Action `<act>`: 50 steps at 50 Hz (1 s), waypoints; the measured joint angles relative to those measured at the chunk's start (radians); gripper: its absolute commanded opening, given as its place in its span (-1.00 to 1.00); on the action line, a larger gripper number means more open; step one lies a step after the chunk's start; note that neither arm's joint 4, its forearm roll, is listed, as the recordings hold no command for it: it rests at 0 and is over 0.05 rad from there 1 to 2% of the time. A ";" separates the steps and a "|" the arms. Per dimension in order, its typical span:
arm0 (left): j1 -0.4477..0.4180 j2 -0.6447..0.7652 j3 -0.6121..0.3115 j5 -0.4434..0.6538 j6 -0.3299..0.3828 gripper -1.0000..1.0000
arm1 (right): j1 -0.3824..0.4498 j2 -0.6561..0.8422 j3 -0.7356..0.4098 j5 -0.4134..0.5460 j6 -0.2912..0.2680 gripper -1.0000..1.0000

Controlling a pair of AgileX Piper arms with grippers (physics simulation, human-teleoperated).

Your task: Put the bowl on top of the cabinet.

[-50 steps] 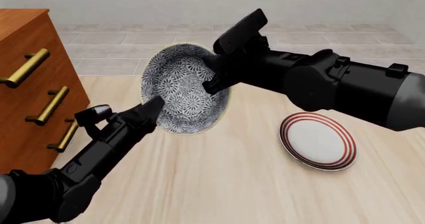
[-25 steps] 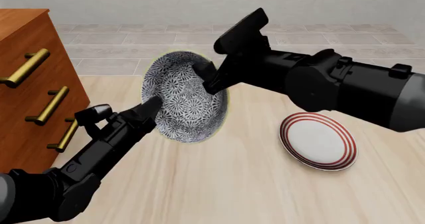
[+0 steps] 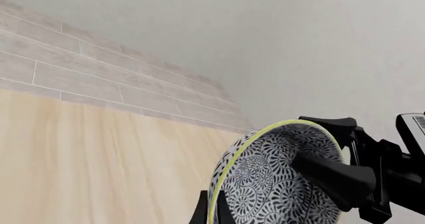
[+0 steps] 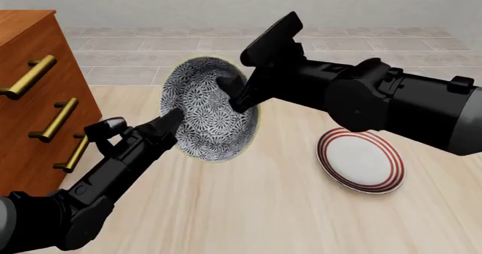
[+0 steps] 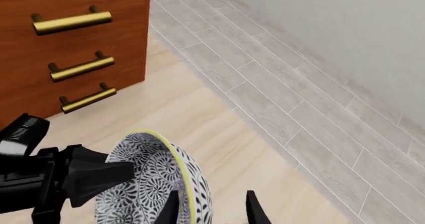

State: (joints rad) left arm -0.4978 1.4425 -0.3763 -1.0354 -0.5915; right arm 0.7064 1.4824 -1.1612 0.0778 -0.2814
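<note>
Standing at far left is the large reddish-brown wooden cabinet (image 4: 34,96) with brass bar handles. The left gripper (image 4: 171,120), jaws closed, pinches the lower rim of the deep blue-and-white floral ceramic bowl (image 4: 207,110), held tilted above the table; the right gripper (image 4: 232,93), jaws open, is around its upper rim. A flat white red-ringed plate (image 4: 360,159) lies rightmost.

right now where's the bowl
In the front view the bowl is tipped on edge left of centre, between both grippers, with the cabinet to its left and the plate to its right.
</note>
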 measured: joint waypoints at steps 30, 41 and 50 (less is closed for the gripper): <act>0.006 0.001 -0.003 -0.001 0.001 -1.00 | 0.036 -0.067 0.006 0.020 -0.034 1.00; 0.011 0.003 -0.002 -0.003 -0.002 -1.00 | 0.036 -0.099 0.009 0.021 -0.048 1.00; 0.016 -0.001 -0.002 0.001 -0.003 -1.00 | 0.038 -0.136 0.017 0.021 -0.060 1.00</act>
State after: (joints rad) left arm -0.4821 1.4420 -0.3786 -1.0345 -0.5945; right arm 0.7443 1.3463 -1.1441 0.0989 -0.3414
